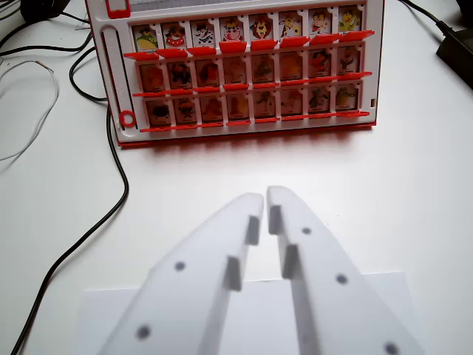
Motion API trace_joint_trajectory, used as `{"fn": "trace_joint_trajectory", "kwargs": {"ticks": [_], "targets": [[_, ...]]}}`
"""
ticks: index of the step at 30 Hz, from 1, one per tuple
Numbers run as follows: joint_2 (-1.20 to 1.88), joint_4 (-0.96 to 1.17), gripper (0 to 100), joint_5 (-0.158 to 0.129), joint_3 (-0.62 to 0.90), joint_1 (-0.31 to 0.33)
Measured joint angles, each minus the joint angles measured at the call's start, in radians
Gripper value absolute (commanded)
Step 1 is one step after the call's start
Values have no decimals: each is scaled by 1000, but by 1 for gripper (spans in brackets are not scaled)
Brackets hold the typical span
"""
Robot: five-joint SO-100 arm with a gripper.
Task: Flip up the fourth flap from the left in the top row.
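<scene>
white plastic gripper [265, 198], tips nearly touching and empty, hovers well short of the red-and-white flap board [244, 137]; fourth top-row flap [232, 31] lies ahead (slightly left).

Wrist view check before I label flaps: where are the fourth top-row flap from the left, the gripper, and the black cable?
fourth top-row flap [232, 30], wrist view, on its picture face.
gripper [265, 196], wrist view, midway between fingertips.
black cable [120, 194], wrist view, on its curve.

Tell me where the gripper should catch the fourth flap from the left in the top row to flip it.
Catch the fourth flap at its red bottom lip, coming from the front and low; that lip juts toward the camera. The gripper looks nearly shut, well short of the board.
</scene>
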Motion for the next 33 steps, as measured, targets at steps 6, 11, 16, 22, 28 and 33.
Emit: {"fn": "trace_joint_trajectory", "kwargs": {"ticks": [6, 11, 16, 22, 28, 33], "targets": [[-14, 0, 0, 0, 0, 0], [-41, 0, 0, 0, 0, 0], [-61, -15, 0, 0, 0, 0], [-61, -18, 0, 0, 0, 0], [-77, -35, 0, 0, 0, 0], [-83, -43, 0, 0, 0, 0]]}}
